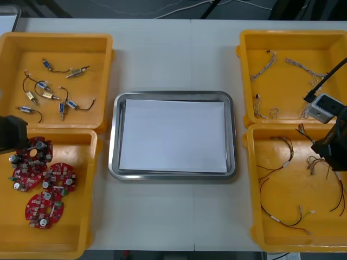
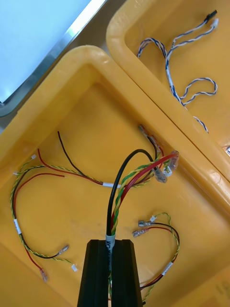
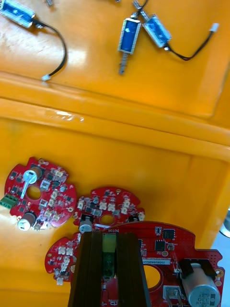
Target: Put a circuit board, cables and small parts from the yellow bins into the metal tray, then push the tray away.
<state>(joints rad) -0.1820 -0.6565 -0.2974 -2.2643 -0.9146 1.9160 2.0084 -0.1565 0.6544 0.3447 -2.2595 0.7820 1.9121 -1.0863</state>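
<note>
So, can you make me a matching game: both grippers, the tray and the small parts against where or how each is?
1 left gripper
2 right gripper
3 metal tray
4 small metal parts

A lying in the far left bin
B white inside, nothing in it
C shut on a cable
D shut on a red circuit board

Pairs: 1-D, 2-C, 3-B, 4-A

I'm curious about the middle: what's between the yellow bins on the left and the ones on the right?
The front view shows the metal tray, white inside. The left gripper grips a circuit board, the right gripper cables.
</note>
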